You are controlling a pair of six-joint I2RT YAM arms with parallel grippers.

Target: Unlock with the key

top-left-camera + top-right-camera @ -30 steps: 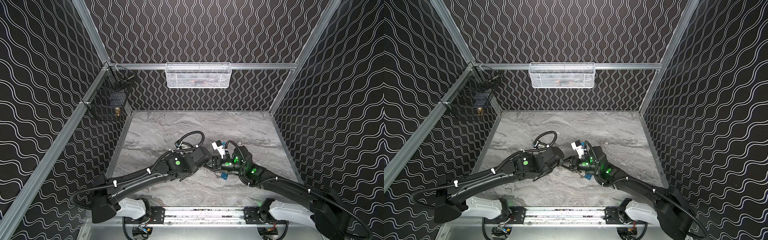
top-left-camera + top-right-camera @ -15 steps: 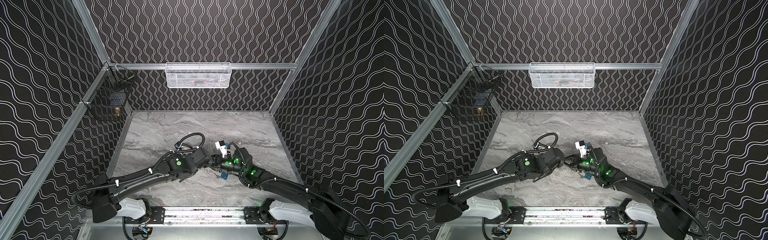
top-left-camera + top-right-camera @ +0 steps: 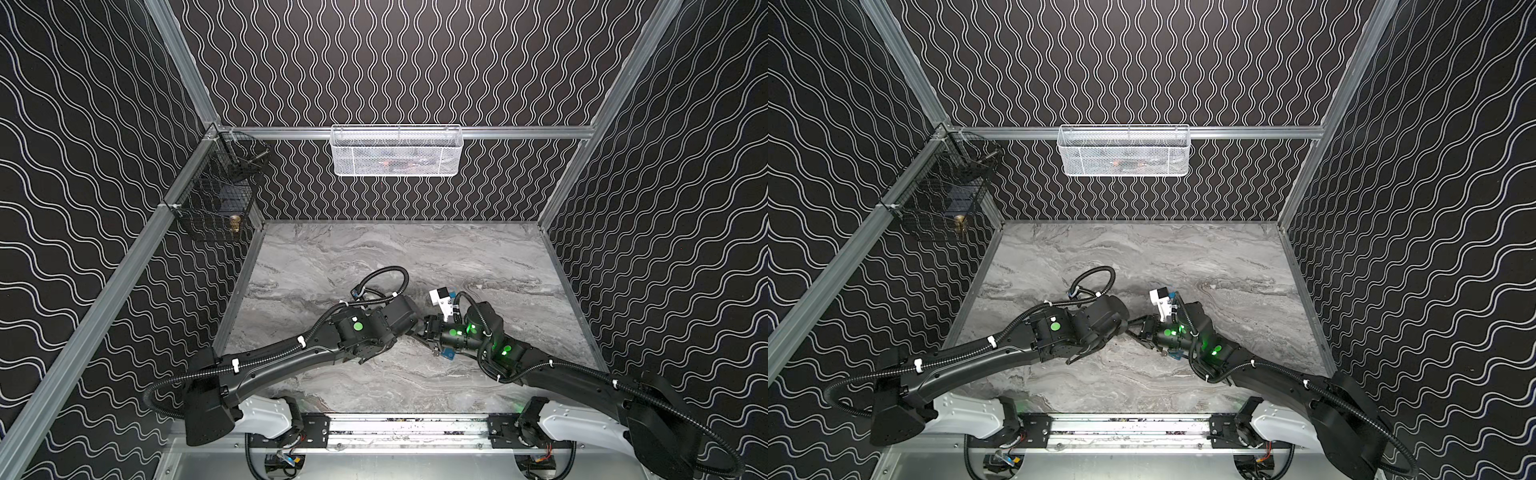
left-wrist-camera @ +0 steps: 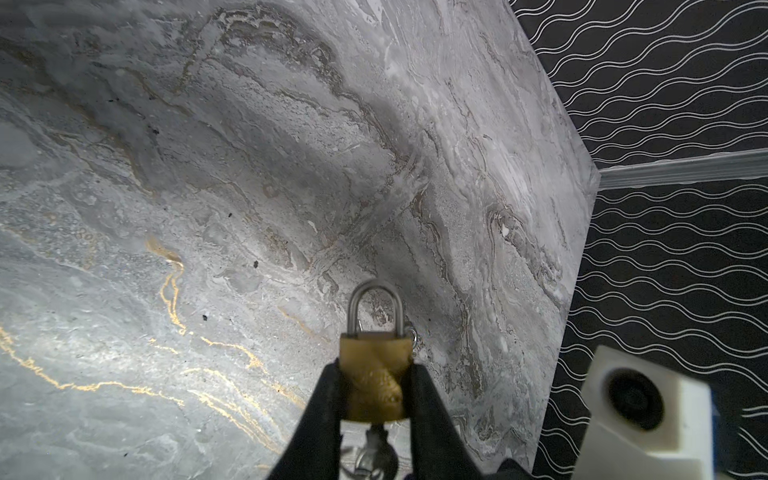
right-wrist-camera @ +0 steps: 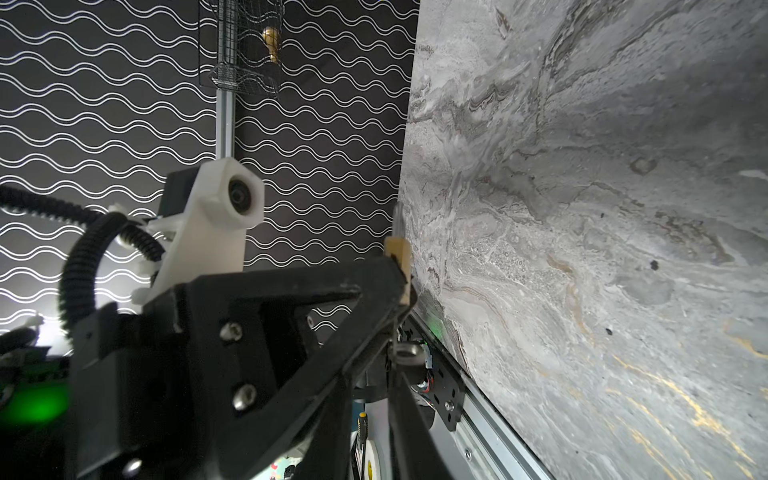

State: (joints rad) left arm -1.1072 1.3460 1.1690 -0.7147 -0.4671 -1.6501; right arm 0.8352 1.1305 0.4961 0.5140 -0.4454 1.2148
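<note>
Brass padlock, steel shackle closed, sits pinched in left gripper; right gripper state unclear.

Black arms — white bases, green lights

Gold padlock, grey-veined marble table
</note>
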